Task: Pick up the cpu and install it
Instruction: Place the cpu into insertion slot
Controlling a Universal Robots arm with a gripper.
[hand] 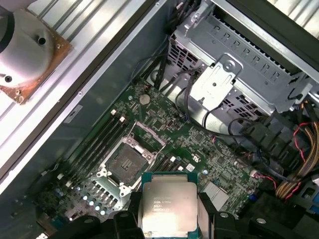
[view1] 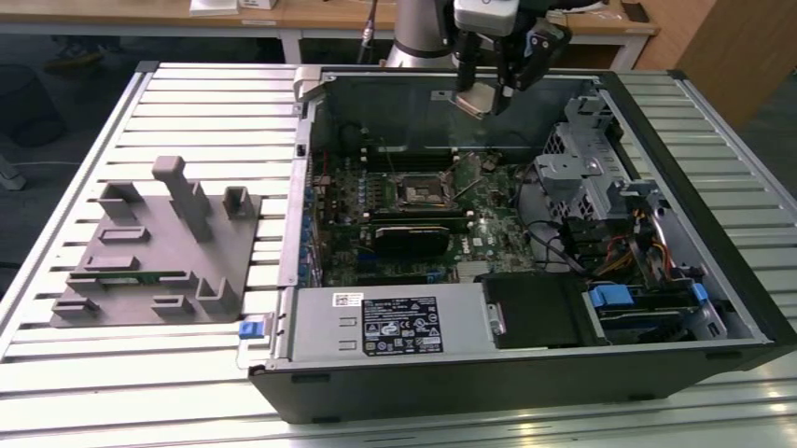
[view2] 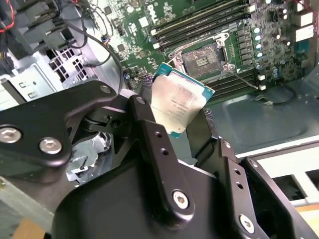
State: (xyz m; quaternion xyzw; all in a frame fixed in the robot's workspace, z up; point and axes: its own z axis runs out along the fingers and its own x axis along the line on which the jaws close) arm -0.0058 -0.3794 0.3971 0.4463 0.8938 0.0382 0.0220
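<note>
Clamping the cpu (view1: 475,101) by its edges, the gripper (view1: 483,93) is holding a light, stiff, fragile chip, socket (view1: 421,191) lying at its seven o'clock.

gripper (view1: 488,93): clamped on cpu (view1: 475,103), above case's (view1: 524,373) far wall
socket (view1: 420,192): mid-board, well apart from cpu
holder (view1: 156,252): exterior view's left, on table (view1: 125,373)

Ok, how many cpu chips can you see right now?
1. The cpu is held in the gripper above the open computer case; the motherboard socket is empty. Others could be hidden under parts.
</note>
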